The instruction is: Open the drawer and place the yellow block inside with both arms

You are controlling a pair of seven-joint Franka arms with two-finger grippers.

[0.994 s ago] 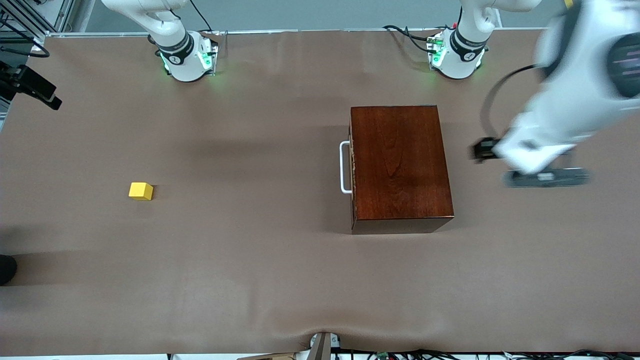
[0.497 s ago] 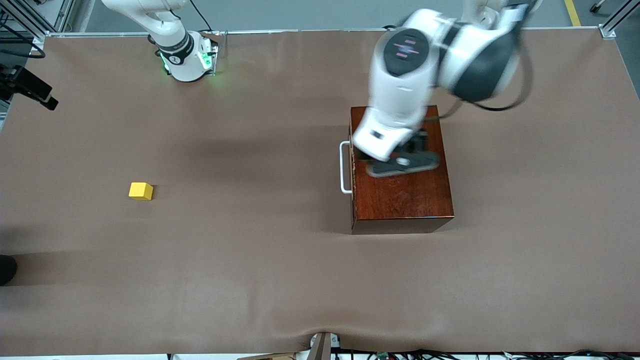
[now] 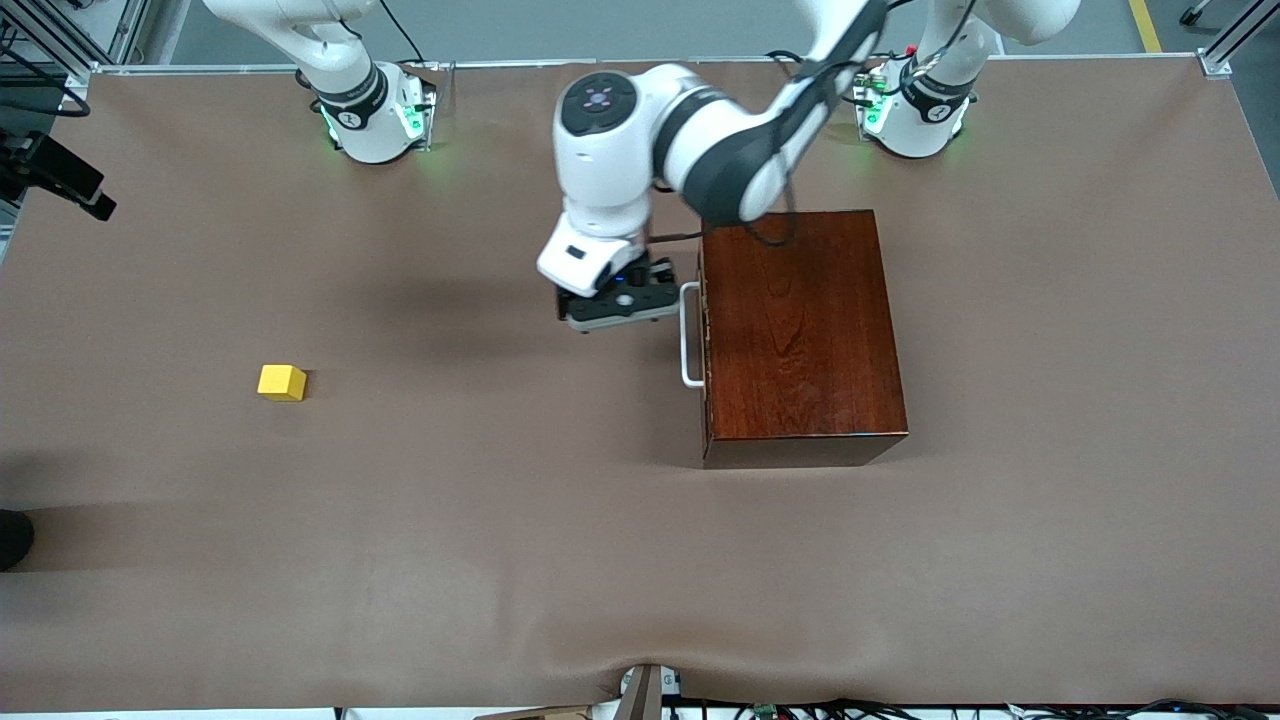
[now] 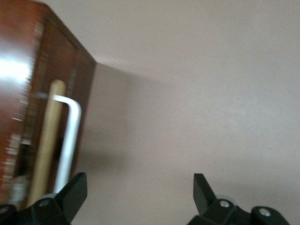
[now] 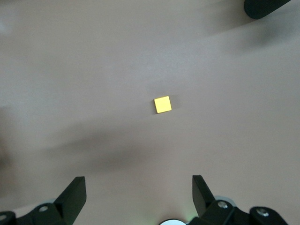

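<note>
The dark reddish-brown wooden box (image 3: 800,330) stands toward the left arm's end of the table. Its drawer is shut, and the white U-shaped handle (image 3: 690,335) faces the right arm's end. My left gripper (image 3: 620,305) hangs just in front of that handle, open and empty. In the left wrist view the handle (image 4: 68,140) lies beside one finger of the left gripper (image 4: 139,180). The yellow block (image 3: 282,382) sits on the table toward the right arm's end. My right gripper (image 5: 139,183) is open, high over the block (image 5: 162,104), and at the left edge of the front view.
A brown cloth (image 3: 500,520) covers the whole table. My black right gripper (image 3: 60,175) juts in at the right arm's end. A dark round object (image 3: 12,540) sits at that end's edge, nearer to the front camera.
My left arm has swung from the left arm's end of the table, over the box, to in front of the drawer handle. The block and box have not moved.
</note>
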